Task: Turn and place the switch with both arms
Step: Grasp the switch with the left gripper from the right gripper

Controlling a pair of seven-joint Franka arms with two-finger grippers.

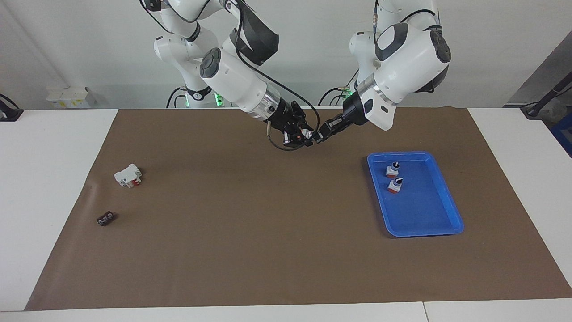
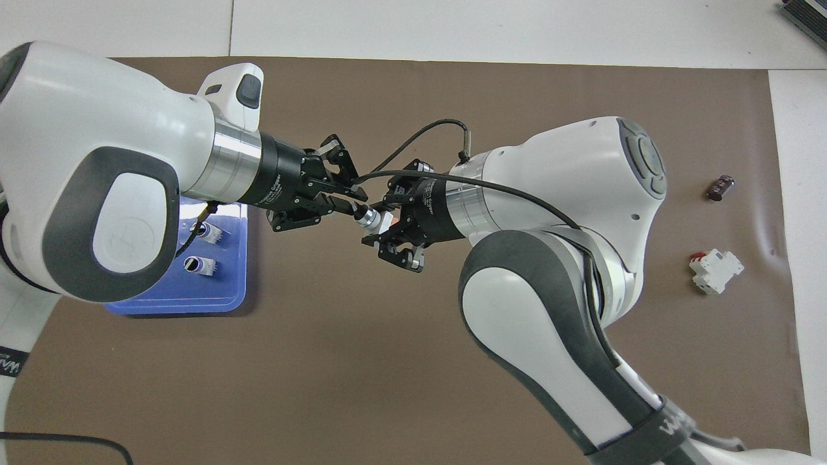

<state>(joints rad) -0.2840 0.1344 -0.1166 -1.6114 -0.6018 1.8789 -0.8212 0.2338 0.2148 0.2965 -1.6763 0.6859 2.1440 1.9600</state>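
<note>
My right gripper (image 1: 306, 137) (image 2: 382, 225) is shut on the switch (image 1: 308, 133) (image 2: 370, 219) and holds it in the air over the brown mat, near the robots' side. The white body and orange-red end sit between its fingertips, and the knob points toward my left gripper (image 1: 318, 136) (image 2: 355, 201). The left gripper's tip has come right up to that knob. I cannot tell whether it grips the knob or only touches it.
A blue tray (image 1: 422, 210) (image 2: 171, 298) at the left arm's end holds two more switches (image 1: 393, 169) (image 2: 197, 263). At the right arm's end lie a white block with red parts (image 1: 128, 175) (image 2: 715, 271) and a small black piece (image 1: 105, 218) (image 2: 720, 187).
</note>
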